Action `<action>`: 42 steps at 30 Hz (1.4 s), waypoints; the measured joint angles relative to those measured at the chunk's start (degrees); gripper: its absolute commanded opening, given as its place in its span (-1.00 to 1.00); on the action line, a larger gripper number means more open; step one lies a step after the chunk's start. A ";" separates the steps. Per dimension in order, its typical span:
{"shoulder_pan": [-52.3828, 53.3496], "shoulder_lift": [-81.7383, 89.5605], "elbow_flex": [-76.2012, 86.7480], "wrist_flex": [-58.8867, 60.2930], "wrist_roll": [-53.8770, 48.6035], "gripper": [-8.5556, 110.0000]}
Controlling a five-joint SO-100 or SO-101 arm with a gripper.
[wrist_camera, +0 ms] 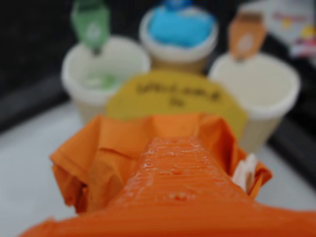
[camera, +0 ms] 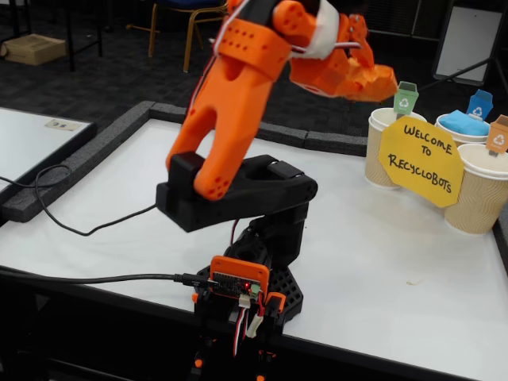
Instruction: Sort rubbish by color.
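Observation:
The orange paper wad (wrist_camera: 94, 153) is clamped in my orange gripper (wrist_camera: 197, 143), which is shut on it. In the fixed view the raised gripper (camera: 361, 75) holds the orange wad (camera: 382, 82) in the air, just left of three paper cups. The light blue wad (wrist_camera: 180, 27) fills the middle cup (wrist_camera: 177, 53) and shows in the fixed view as the blue wad (camera: 463, 123). The light green wad (wrist_camera: 101, 81) lies low in the left cup (wrist_camera: 74, 64). The right cup (wrist_camera: 266, 86), marked with an orange tag (wrist_camera: 246, 37), shows nothing inside.
A yellow sign (camera: 421, 161) stands in front of the cups and partly hides them. Green (camera: 406, 98), blue (camera: 479, 103) and orange (camera: 498, 133) bin-shaped tags stick up from the cups. A black foam border (camera: 71, 163) edges the white table. A cable (camera: 71, 226) runs left of the arm's base (camera: 246, 294).

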 measured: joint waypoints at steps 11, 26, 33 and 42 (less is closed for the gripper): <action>0.26 0.26 -7.21 2.81 0.00 -0.85; 0.79 0.26 -7.21 2.81 0.00 -0.85; 0.79 0.26 -7.21 2.90 0.00 -0.85; 0.79 0.26 -4.75 -1.14 0.00 -0.85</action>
